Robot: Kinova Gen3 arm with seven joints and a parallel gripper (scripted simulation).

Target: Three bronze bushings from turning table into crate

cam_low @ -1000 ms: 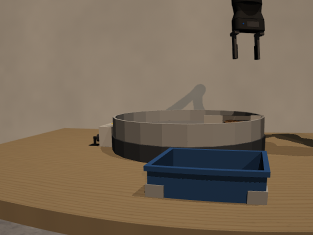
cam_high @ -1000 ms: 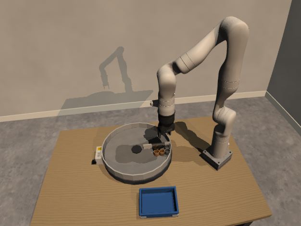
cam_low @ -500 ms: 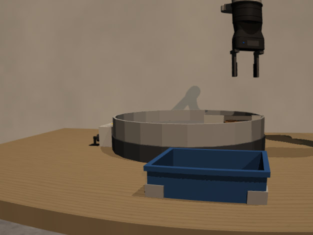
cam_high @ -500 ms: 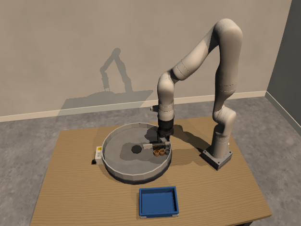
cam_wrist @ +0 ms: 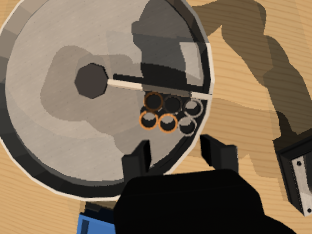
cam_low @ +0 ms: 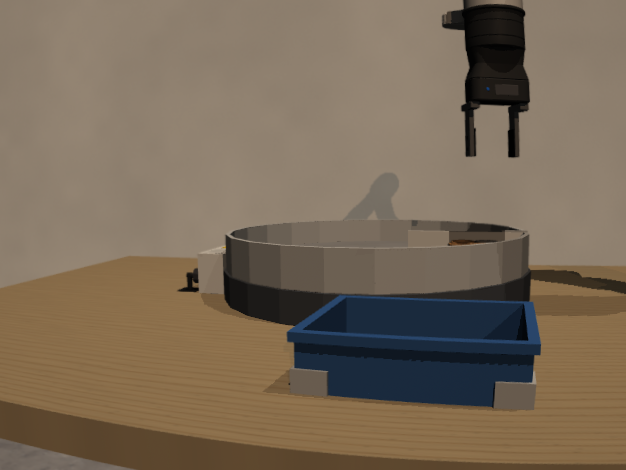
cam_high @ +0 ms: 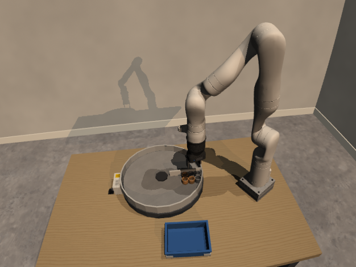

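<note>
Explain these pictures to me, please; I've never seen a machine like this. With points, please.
You see one jointed robot arm (cam_high: 270,66) ending in a gripper (cam_low: 492,155) (cam_wrist: 175,147), a hand with two fingers. The fingers stand open and hold nothing.

The first picture looks down on the whole table; the second looks from low down, just past the blue crate (cam_high: 166,238) (cam_low: 414,345) (cam_wrist: 97,223); the third looks down from the arm's wrist.

Inside the round, walled turning table (cam_high: 161,208) (cam_low: 348,268) (cam_wrist: 45,150), small rings called bushings (cam_high: 185,180) (cam_wrist: 148,120) crowd beside a thin bar (cam_high: 174,172) (cam_wrist: 125,85). Some are orange-brown, others grey. The crate is empty.
</note>
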